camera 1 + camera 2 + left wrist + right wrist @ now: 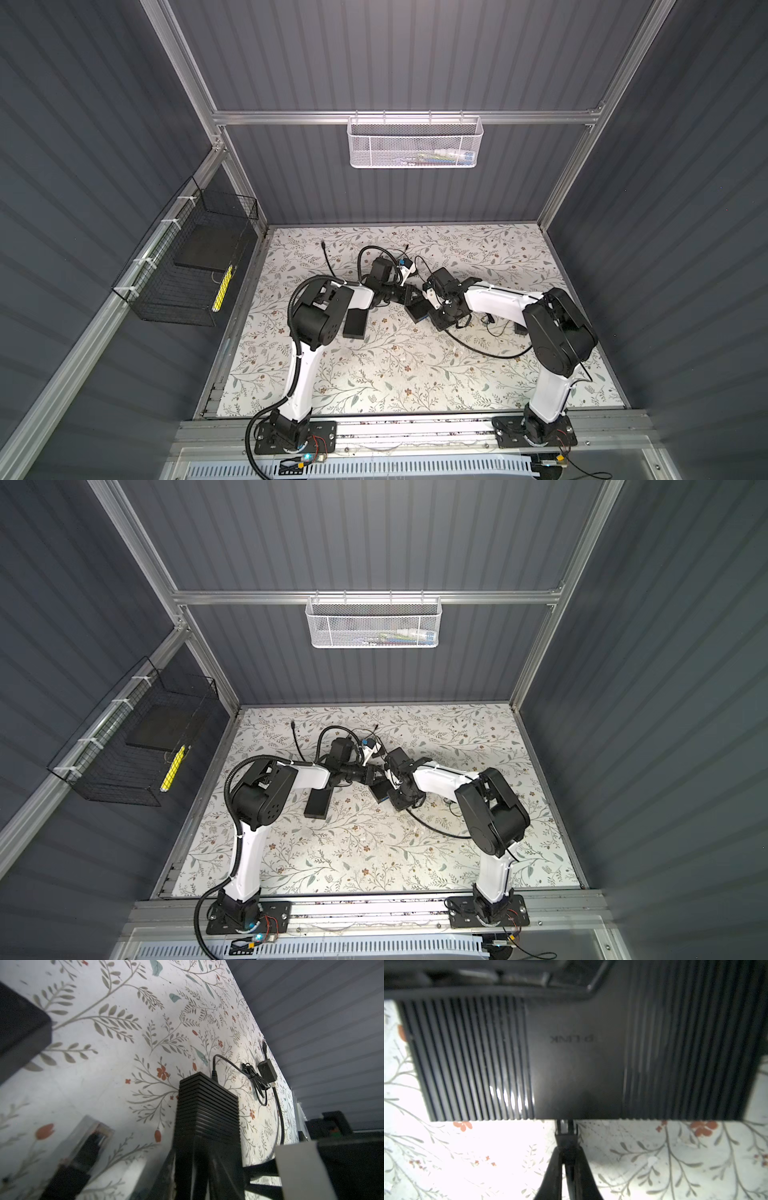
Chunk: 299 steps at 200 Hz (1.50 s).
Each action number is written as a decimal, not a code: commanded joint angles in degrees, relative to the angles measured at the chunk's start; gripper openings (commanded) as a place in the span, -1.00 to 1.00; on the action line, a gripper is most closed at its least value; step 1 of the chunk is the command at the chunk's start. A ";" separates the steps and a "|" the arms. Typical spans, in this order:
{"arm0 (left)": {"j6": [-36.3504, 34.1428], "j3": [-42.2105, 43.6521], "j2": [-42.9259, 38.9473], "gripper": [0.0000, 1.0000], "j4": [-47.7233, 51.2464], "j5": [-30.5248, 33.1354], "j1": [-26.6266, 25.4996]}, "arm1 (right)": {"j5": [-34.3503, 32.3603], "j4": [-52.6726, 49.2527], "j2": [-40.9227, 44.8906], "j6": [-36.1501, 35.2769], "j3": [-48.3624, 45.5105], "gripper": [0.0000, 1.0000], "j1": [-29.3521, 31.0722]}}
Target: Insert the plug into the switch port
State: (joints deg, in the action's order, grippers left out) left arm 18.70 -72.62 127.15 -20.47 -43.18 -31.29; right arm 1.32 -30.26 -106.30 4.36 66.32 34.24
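Right end effector (568,1153) is pinched narrow on the plug (564,1127), its tip at the switch (577,1064) edge. Left end effector (207,1147) clamps the switch. Any tilt and the plug jams or slips.

plastic, print, metal
your switch (577,1064) is black plastic, ribs glossy, middle panel smooth and matt; the flowered table cover (374,374) looks matt; the white basket (415,143) is perforated metal.
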 commanded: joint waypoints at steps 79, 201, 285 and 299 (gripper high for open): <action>1.51 5.21 6.51 -0.48 11.97 -6.13 -5.45 | -2.03 20.41 -1.22 0.40 8.81 -0.99 -0.27; 2.48 5.87 7.23 -0.50 10.36 -6.49 -5.71 | -2.62 22.69 -3.30 0.39 11.61 -1.00 -0.89; 2.92 6.52 7.42 -0.50 9.61 -6.70 -5.90 | -2.41 24.12 -4.89 0.92 12.78 -1.00 -0.97; 2.63 6.30 7.02 -0.50 10.15 -6.57 -5.88 | -2.63 23.81 -4.55 0.60 12.39 -1.00 -0.97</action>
State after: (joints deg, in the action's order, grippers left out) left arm 20.40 -71.22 128.77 -27.99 -41.87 -31.29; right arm 1.06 -34.06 -110.21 4.95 72.29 34.11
